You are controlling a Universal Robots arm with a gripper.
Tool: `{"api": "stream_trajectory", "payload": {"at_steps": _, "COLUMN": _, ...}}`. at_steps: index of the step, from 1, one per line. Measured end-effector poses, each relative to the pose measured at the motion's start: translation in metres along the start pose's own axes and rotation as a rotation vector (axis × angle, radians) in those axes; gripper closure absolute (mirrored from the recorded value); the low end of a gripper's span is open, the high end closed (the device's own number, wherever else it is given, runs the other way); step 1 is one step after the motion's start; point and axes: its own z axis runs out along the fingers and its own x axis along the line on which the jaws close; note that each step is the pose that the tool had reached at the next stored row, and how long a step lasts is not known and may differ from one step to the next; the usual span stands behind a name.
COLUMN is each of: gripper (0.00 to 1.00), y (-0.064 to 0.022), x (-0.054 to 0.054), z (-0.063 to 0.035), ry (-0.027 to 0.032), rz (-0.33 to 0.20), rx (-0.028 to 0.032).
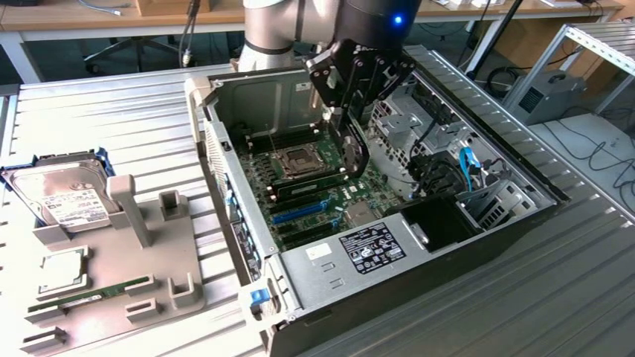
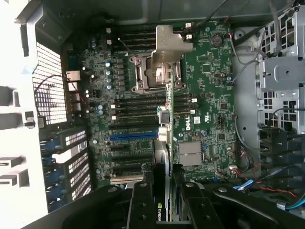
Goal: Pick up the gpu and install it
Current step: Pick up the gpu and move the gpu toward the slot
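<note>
- Gpu is pinched edge-on between the gripper's fingers, with its long axis about level over the case.
- Its lower edge hangs over the board, near the blue slot, whose length seems to run crosswise to it.
- Case holds the board and a bare socket.
- Tray, well apart at the exterior view's left, holds a hard drive and a RAM stick.
</note>
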Motion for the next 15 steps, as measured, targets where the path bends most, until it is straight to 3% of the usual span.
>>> {"api": "stream_trajectory", "payload": {"at_steps": 3, "gripper": 0.74, "y": 0.0004, "x": -0.006, "z": 0.0017, "ry": 0.0, "rz": 0.0, "rx": 0.0}}
{"api": "stream_trajectory", "payload": {"at_steps": 4, "gripper": 0.74, "y": 0.001, "x": -0.014, "z": 0.0037, "ry": -0.0001, "rz": 0.0, "rx": 0.0}}
{"api": "stream_trajectory", "payload": {"at_steps": 15, "gripper": 0.74, "y": 0.0021, "x": -0.03, "z": 0.008, "ry": 0.0, "rz": 0.0, "rx": 0.0}}
